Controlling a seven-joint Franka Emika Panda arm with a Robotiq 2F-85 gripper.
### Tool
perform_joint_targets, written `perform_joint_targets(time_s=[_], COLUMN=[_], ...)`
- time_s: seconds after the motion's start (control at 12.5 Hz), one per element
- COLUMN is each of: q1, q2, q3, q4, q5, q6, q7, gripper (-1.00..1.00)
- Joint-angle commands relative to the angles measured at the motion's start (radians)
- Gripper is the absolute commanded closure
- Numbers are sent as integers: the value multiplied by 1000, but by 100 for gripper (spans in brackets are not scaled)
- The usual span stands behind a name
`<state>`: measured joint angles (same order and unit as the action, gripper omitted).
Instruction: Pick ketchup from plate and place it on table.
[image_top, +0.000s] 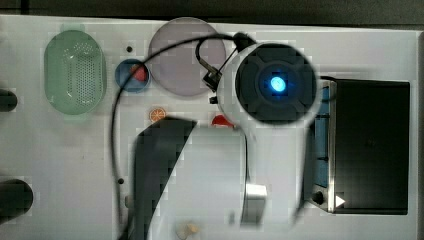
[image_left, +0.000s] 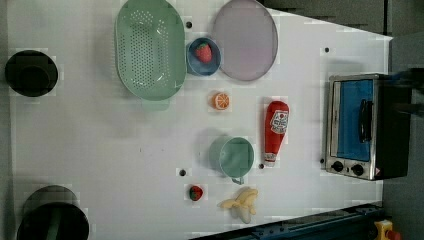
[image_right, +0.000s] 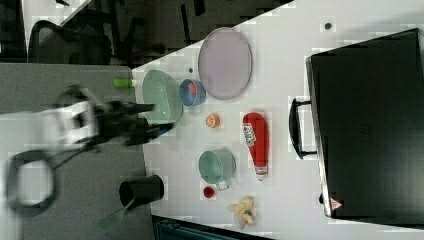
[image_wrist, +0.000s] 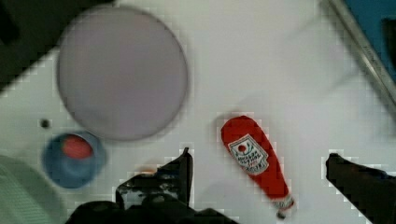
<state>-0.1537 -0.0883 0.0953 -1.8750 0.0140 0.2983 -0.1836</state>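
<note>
Ketchup (image_wrist: 256, 164) is lying on its side on the table (image_left: 100, 150), between my spread fingers (image_wrist: 180, 172) in the wrist view; my claw (image_wrist: 259, 179) is hanging wide open, holding nothing. Farther off, the plate (image_wrist: 122, 72) is sitting bare beside a blue bowl (image_wrist: 72, 161).

Red ketchup (image_top: 219, 120) sliver on the white table (image_top: 65, 165), below the mauve plate (image_top: 175, 65).

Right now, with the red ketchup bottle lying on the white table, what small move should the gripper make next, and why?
Probably retreat upward. The red ketchup bottle lies on the white table, apart from the empty mauve round plate, and the gripper is open, holding nothing.
</note>
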Motion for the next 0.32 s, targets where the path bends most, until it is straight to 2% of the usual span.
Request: perform_joint_targets(time_s=[0.08,0.32], q1=[0,0], q2=[-9,-14], q3=[9,12], q4=[35,66], q5=[2,0], q6=[-176,-174], q7=[246,246], gripper=[-100,-100])
